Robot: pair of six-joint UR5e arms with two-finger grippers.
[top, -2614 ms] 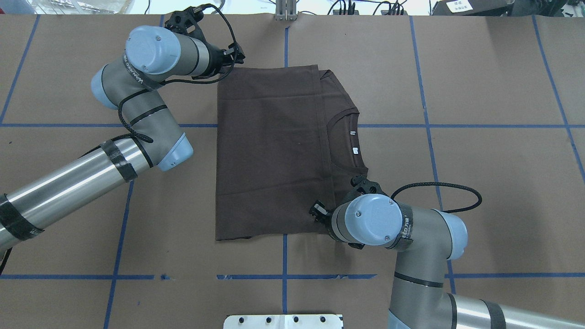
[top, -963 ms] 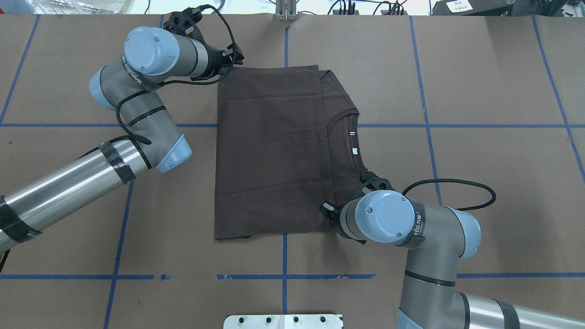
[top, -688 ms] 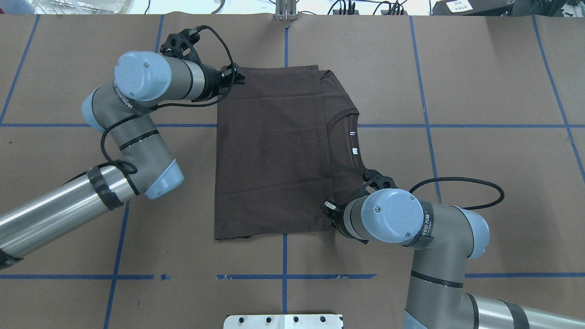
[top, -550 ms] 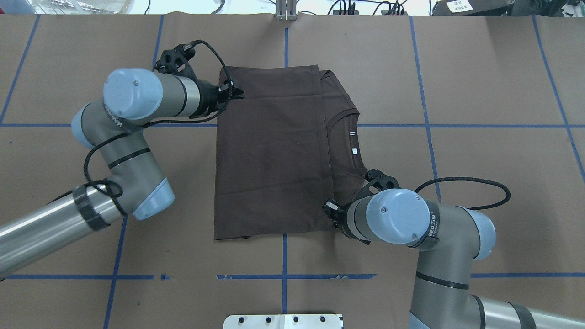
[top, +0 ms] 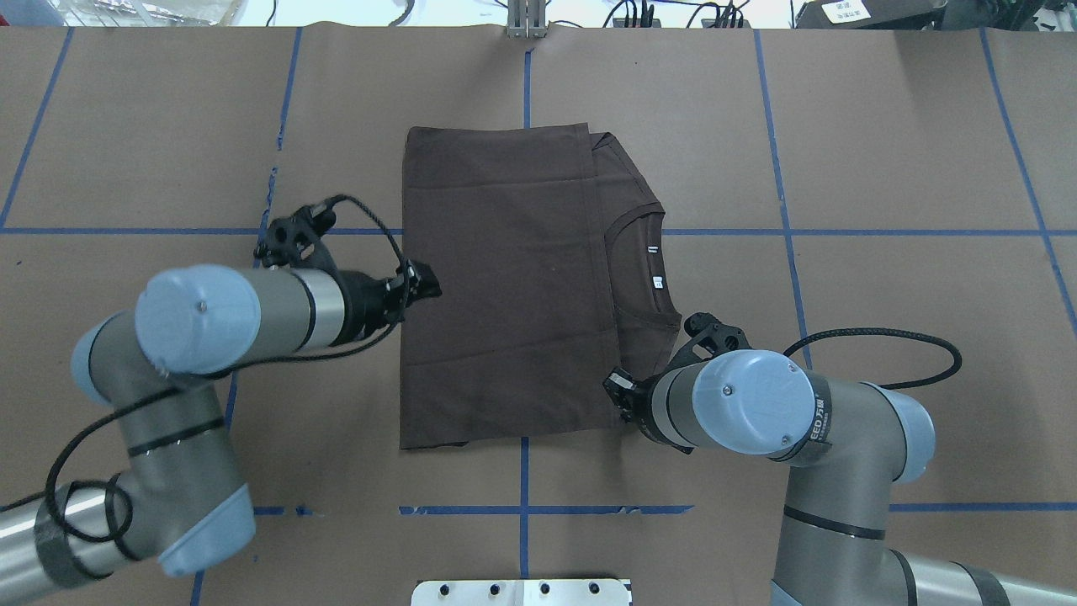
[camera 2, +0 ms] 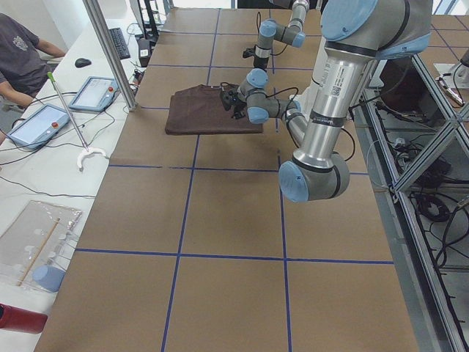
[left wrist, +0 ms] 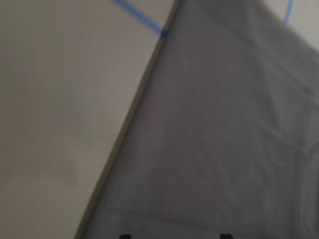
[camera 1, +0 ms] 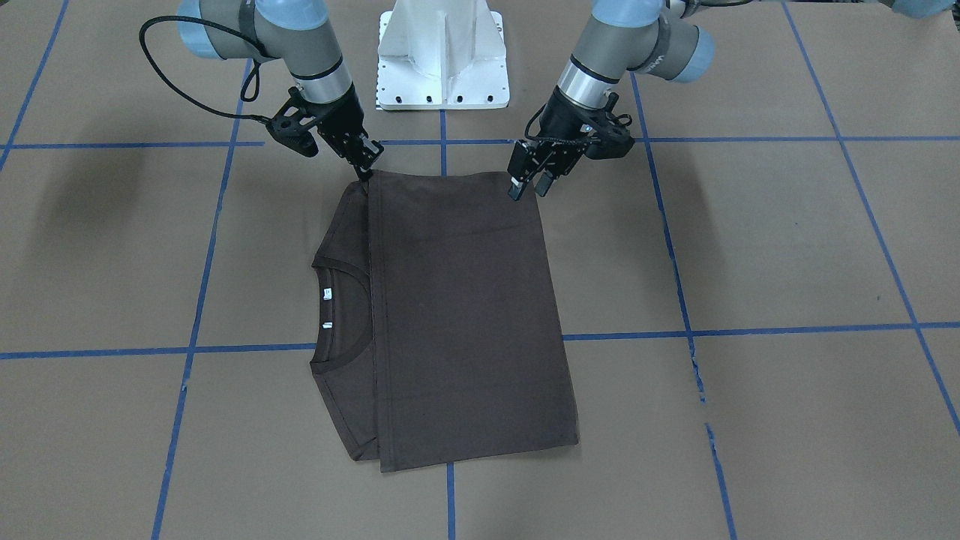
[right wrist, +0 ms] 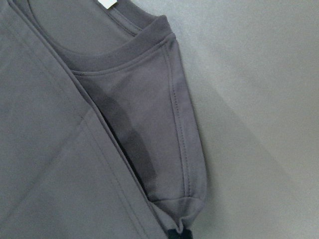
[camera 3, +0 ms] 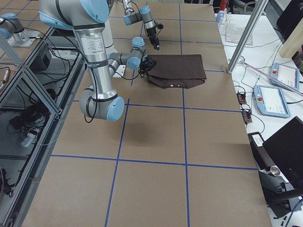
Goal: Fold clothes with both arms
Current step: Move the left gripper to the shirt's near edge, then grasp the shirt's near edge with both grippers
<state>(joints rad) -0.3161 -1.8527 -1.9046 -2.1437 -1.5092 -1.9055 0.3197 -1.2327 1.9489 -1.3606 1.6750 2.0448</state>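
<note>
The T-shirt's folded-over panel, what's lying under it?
Under the panel lies the upper part of the T-shirt: its ribbed collar and white labels stick out past the fold. Everything else beneath, the chest included, is covered.

Brown paper-covered table [top: 883, 126] with blue tape grid [top: 925, 231], white side desk [camera 2: 102, 128]

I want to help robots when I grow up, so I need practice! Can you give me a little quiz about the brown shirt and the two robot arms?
1. True or false: the left hand is holding the T-shirt up in the air.
2. The lines on the table are: A red, B blue, C green.
3. Which hand is at the T-shirt corner beside the collar?

Key: 1 false, the T-shirt lies flat. 2 B. 3 the right hand.
</note>
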